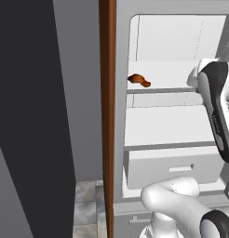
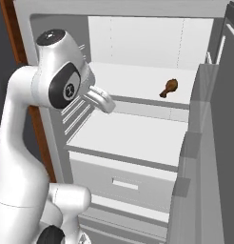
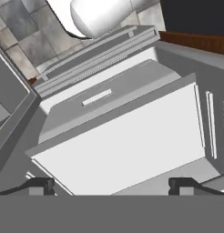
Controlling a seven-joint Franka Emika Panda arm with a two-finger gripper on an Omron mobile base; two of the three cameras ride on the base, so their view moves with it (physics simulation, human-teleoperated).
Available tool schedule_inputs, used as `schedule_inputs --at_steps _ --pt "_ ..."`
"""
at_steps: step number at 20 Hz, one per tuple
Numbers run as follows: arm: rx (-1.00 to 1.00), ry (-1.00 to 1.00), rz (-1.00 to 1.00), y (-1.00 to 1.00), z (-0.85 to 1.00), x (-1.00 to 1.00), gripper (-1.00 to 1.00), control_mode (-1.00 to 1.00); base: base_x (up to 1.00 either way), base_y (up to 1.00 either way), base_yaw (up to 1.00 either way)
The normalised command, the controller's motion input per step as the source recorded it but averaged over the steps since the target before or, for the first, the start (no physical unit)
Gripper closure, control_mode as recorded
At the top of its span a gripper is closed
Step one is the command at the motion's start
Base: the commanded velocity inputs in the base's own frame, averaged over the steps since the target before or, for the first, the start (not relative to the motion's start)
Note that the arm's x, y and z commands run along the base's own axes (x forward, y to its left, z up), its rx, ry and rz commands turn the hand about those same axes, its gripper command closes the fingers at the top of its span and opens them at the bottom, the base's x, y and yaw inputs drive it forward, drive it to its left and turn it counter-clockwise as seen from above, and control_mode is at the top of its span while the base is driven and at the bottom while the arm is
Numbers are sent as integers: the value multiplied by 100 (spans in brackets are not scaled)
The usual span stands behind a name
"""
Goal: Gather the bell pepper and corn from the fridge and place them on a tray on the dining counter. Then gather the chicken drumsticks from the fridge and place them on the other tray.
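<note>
Drumsticks (image 1: 139, 81) on the fridge (image 2: 138, 138) upper shelf in base views, pincer (image 3: 112, 185) spread wide, empty, in hand view

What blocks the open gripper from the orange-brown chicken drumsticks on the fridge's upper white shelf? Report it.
Nothing visible does. Two orange-brown chicken drumsticks lie on the upper white shelf of the open pale grey fridge. The gripper, fingers spread, points down at the lower shelf.

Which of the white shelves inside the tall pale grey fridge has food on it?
The upper white shelf: two orange-brown club-shaped chicken drumsticks lie on it. The white shelf below is bare.
</note>
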Motion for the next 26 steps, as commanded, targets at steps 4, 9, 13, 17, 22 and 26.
schedule_inputs --at_steps 4,9,13,17,22,26 --pt "-11 -30 0 -33 -41 0 -100 -100 0 0 0" --pt "-10 -39 0 -23 -28 3 -100 -100 0 0 0" --pt "0 -1 0 -24 17 15 -100 -100 0 0 0" --pt "-5 12 0 -18 34 12 -100 -100 0 0 0" --pt "-16 7 0 -22 10 2 -100 -100 0 0 0" --pt "-20 0 0 -25 0 0 -100 -100 0 0 0"
